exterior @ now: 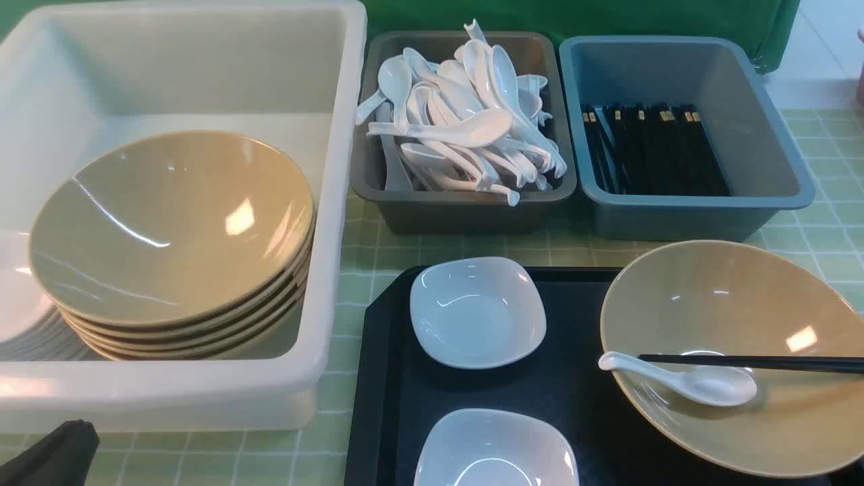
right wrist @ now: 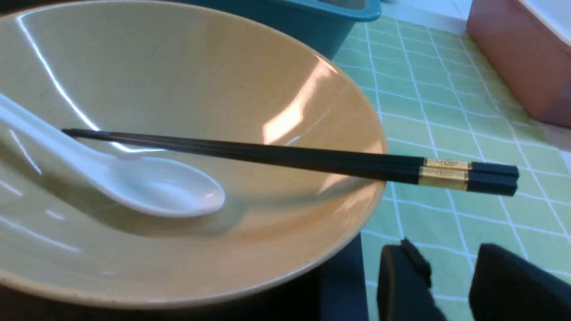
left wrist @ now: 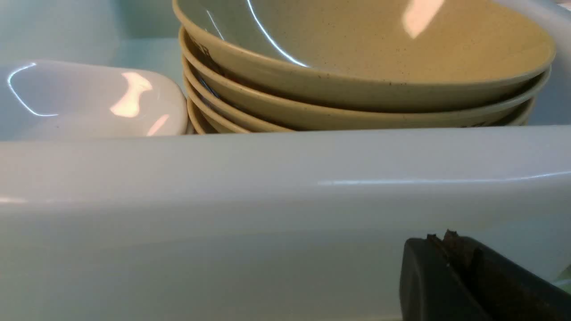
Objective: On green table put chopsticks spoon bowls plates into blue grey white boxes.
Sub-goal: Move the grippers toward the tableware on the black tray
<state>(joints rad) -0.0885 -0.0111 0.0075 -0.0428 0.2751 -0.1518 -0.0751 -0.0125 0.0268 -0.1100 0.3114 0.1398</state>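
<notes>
the next thing to move looks like the pair of black chopsticks [exterior: 749,363], lying side by side across the tan bowl [exterior: 736,432] at the lower right of the front view, tips just over the white spoon [exterior: 682,379] that rests inside it. they should be light, stiff and thin, with a smooth finish that will likely slip and let the two sticks roll apart under a loose pinch. the best hold seems to be the thick end with the gold bands, which juts out past the bowl's rim with open air under it (no scraping along the bowl that way). the bowl itself looks glossy, fairly heavy and breakable, so it should not be nudged. the right gripper [right wrist: 446,254] sits low, near that banded end, its fingers spread with a clear gap and nothing between them. the left gripper [left wrist: 446,243], at the lower left corner of the front view, has its fingers pressed together and empty, just outside the near wall of the white box [exterior: 337,202] that holds a stack of bowls [exterior: 169,229]. the chopsticks belong in the blue box [exterior: 776,196] at the upper right, where others already lie, beside the grey box [exterior: 466,206] of spoons.
</notes>
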